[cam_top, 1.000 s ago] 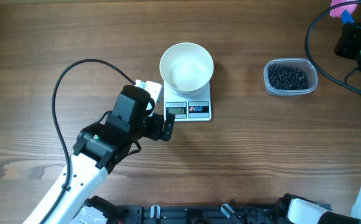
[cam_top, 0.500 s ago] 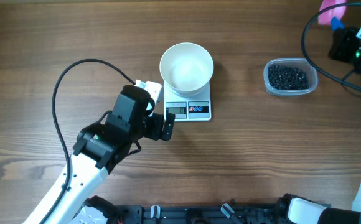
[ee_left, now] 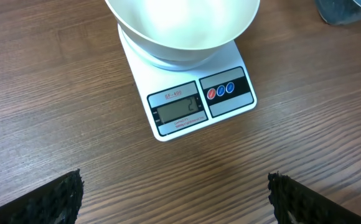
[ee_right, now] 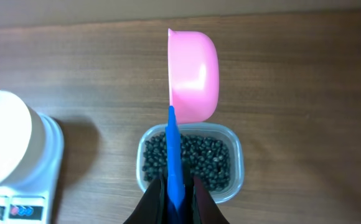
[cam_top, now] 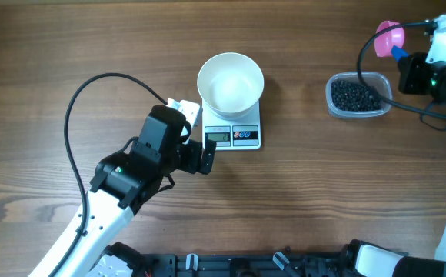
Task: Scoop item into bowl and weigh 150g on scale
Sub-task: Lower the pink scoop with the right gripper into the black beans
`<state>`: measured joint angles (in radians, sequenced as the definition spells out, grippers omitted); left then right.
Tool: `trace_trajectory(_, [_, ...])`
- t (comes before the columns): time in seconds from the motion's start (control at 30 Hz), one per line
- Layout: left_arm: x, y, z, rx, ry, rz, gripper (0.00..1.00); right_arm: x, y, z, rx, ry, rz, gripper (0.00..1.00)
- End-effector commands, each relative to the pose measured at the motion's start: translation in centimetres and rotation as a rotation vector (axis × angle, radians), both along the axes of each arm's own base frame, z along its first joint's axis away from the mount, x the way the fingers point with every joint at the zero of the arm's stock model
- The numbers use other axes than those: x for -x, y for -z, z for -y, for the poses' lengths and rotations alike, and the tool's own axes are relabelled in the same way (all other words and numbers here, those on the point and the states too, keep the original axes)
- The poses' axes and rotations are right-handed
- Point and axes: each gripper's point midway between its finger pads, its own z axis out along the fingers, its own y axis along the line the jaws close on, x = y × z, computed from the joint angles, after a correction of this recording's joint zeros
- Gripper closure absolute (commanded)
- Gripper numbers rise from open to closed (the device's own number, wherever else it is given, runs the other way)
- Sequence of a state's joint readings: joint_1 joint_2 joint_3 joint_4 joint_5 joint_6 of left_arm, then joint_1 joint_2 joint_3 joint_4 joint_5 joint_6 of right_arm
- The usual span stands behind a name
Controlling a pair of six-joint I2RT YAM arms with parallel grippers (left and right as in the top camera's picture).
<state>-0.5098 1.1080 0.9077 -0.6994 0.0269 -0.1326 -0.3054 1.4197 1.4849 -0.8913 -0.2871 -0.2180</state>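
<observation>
1. Since the bowl (cam_top: 231, 82) is seen to be empty on the scale (cam_top: 242, 137), the step in hand is judged to be the first loading of the scoop (ee_right: 193, 74) from the tub (ee_right: 236, 174) of beads (ee_right: 211, 163).
2. The right gripper (ee_right: 175, 202) is clamped on the scoop's blue handle. The left gripper (ee_left: 177, 202) is spread wide and empty, well above the table (ee_left: 43, 93) just in front of the scale.
3. The scoop is held over the far rim of the tub, with its pink cup past the beads and not among them. How high it hangs cannot be told.
4. Its long axis runs from the gripper straight out along the handle to the cup. In the overhead view this line is slanted away from the robot and toward the bowl side.
5. The cup is turned on edge: its mouth is faced sideways toward the bowl, its rounded back away from it.
6. For the step to be done well, the cup should be drawn back over the beads, rolled so that the mouth leads, and pushed in at a shallow angle.
7. The tub is judged light and is unheld, so it may be shoved. A gentle stroke toward one wall is advised.
8. The cup should be levelled, mouth up, before it is lifted, so that beads are not spilled on the way to the bowl.
</observation>
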Motion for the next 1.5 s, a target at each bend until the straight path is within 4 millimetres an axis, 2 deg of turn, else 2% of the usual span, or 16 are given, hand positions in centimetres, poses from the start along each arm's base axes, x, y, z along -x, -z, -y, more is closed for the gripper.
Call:
trace_trajectory(0.0, [0.0,-0.1,0.1,-0.014,0.017,0.011,0.0,-1.0,1.7,0.5,0.073,-0.066,-0.041,0.96])
trace_trajectory(0.17, [0.0,-0.1,0.1,-0.014,0.017,0.011,0.0,-1.2,4.1,0.6,0.05,-0.067,-0.115,0.96])
trace_trajectory(0.43, [0.0,-0.1,0.1,-0.014,0.017,0.011,0.0,-1.0,4.7,0.6,0.056,-0.079,-0.138,0.96])
trace_trajectory(0.53, [0.0,-0.1,0.1,-0.014,0.017,0.011,0.0,-1.0,5.6,0.6,0.045,-0.078,-0.164,0.96])
trace_trajectory(0.7, [0.0,-0.1,0.1,-0.014,0.017,0.011,0.0,-0.1,8.3,0.6,0.022,-0.064,-0.24,0.96])
trace_trajectory(0.87, [0.0,-0.1,0.1,-0.014,0.017,0.011,0.0,0.9,9.6,0.7,0.007,-0.022,-0.296,0.96])
trace_trajectory(1.13, [0.0,-0.1,0.1,-0.014,0.017,0.011,0.0,1.8,10.3,0.7,-0.047,0.056,-0.347,0.96])
trace_trajectory(1.23, [0.0,-0.1,0.1,-0.014,0.017,0.011,0.0,2.5,10.7,1.4,-0.011,0.087,-0.381,0.96])
trace_trajectory(1.47, [0.0,-0.1,0.1,-0.014,0.017,0.011,0.0,2.4,10.8,2.0,0.022,0.091,-0.383,0.96])
